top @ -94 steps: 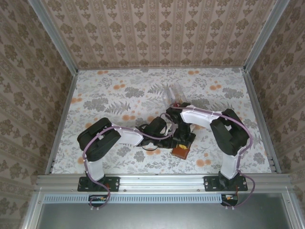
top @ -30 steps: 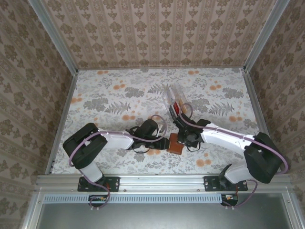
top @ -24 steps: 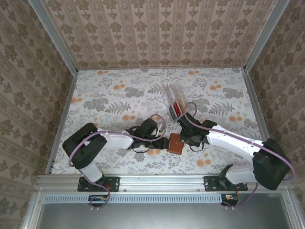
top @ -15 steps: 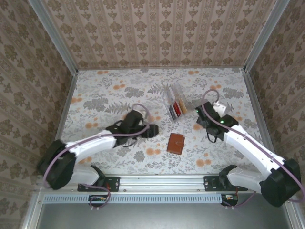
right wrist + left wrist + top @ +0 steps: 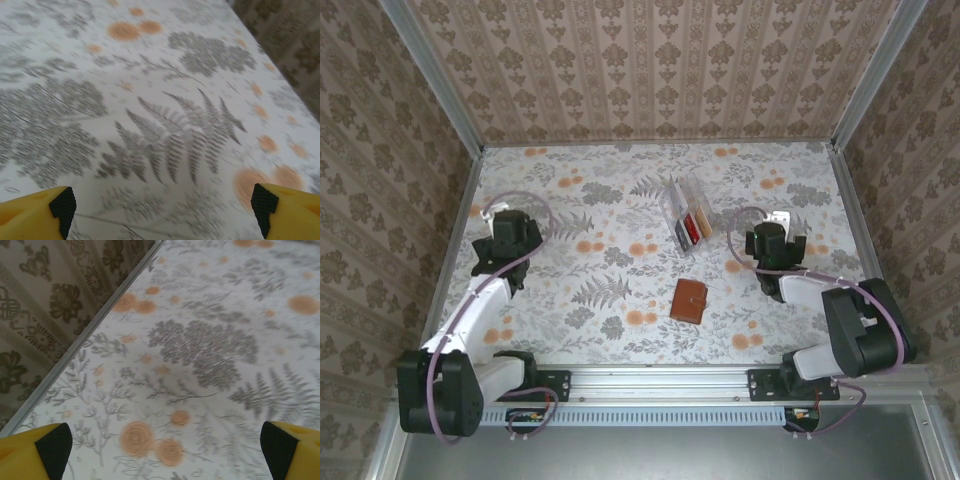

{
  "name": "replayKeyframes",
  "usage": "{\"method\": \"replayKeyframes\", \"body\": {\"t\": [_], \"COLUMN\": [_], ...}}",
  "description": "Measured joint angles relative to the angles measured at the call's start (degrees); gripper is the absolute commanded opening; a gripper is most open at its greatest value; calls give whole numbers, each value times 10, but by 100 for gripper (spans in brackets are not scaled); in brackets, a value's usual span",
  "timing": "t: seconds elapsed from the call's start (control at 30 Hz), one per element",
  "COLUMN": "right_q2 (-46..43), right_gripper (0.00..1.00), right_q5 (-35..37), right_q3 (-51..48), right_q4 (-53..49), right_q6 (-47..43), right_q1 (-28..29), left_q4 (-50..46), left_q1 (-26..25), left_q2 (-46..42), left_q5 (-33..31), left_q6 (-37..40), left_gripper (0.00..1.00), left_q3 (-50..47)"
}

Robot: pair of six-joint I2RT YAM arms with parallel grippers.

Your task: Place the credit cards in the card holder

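From above, my left pincer (image 5: pixel 508 228) and right pincer (image 5: pixel 772 232) stand well apart, each out at its own side. The card holder (image 5: pixel 688 300) lies folded shut on the worktop (image 5: pixel 600 190) between them, nearer the right one. The credit cards (image 5: pixel 692 227) stand on edge in a clear rack (image 5: pixel 674 203) just beyond it, probably so that an edge is easy to pinch.

At the left wrist, the fingers (image 5: pixel 50 442) are spread wide and hold nothing.

At the right wrist it is the same: the fingers (image 5: pixel 62 204) are spread, with nothing between them.
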Motion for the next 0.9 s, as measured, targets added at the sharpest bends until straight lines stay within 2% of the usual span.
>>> {"method": "replayKeyframes", "body": {"t": [0.23,0.27,0.47,0.63,0.9], "right_q2": [40,48,55,55,55], "right_gripper": [96,99,100,100,100], "right_q5": [-107,-112,-125,-128,-129], "right_q3": [-34,-37,-37,-37,-37], "right_q4": [188,193,208,215,217], "right_q6": [-23,-22,-19,-19,-19], "right_q1": [-51,-55,-59,-59,-59], "left_q4": [250,286,500,518,538], "left_q1": [9,10,26,52,52], "left_q2": [88,109,231,254,254], "left_q5": [42,57,133,179,179], "left_q6": [109,126,177,179,179], "left_gripper": [100,100,100,100,100], "left_q3": [-133,-139,-143,-136,-131]}}
